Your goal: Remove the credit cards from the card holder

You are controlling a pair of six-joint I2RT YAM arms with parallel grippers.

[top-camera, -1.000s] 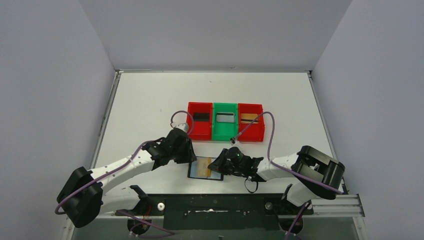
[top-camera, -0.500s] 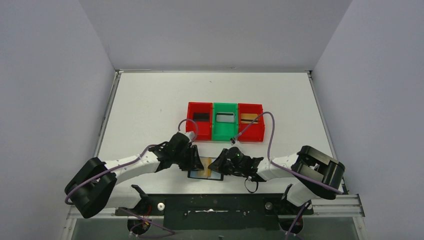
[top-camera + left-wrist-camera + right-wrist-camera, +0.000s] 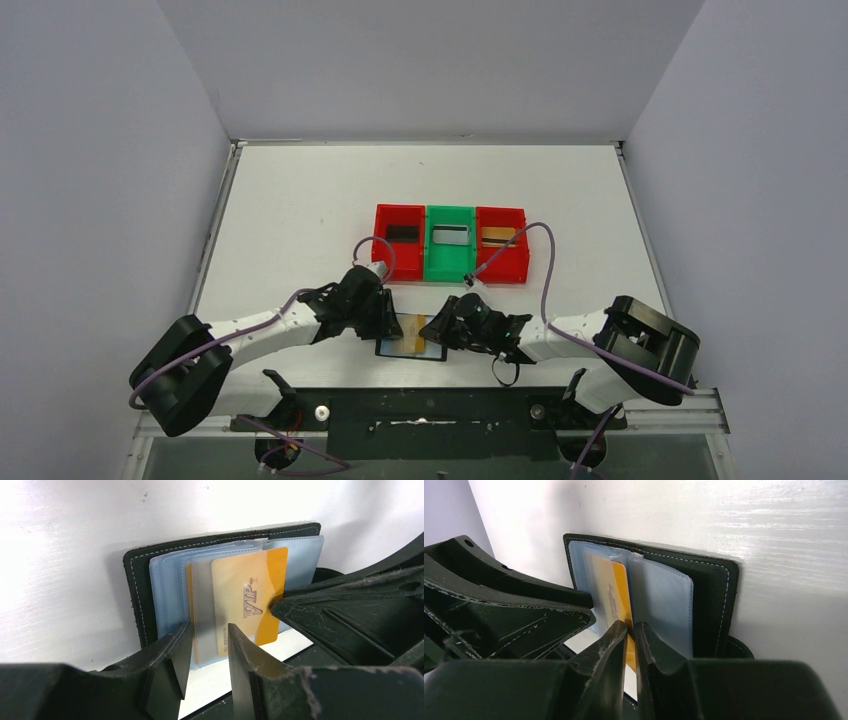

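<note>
On the left gripper (image 3: 207,635), released jaws with a plain gap, set astride the near edge of a clear sleeve (image 3: 201,600). On the right gripper (image 3: 630,627), jaws almost together, with the edge of the gold card (image 3: 616,595) in the slit. Cannot tell whether pressed or merely flanked.

From the left wrist, shows a right fingertip (image 3: 282,611) touching that card at its 3 o'clock edge. Reads "VIP" on the card's face. Paler under the plastic over most of its width, with a bright bare strip on the 3 o'clock side, so partly out of its sleeve. At 9 o'clock of it, a thin gold sliver of a second card (image 3: 189,610) tucked under another sleeve.

Beneath both, the card holder (image 3: 136,590), lying open and flat on the white table (image 3: 300,220). From above, left claw at the holder's 9 o'clock edge, right claw at its 3 o'clock edge.

At 12 o'clock of the holder and apart from it, a row of touching trays: red tray (image 3: 382,262), green tray (image 3: 450,270), second red tray (image 3: 503,270).
</note>
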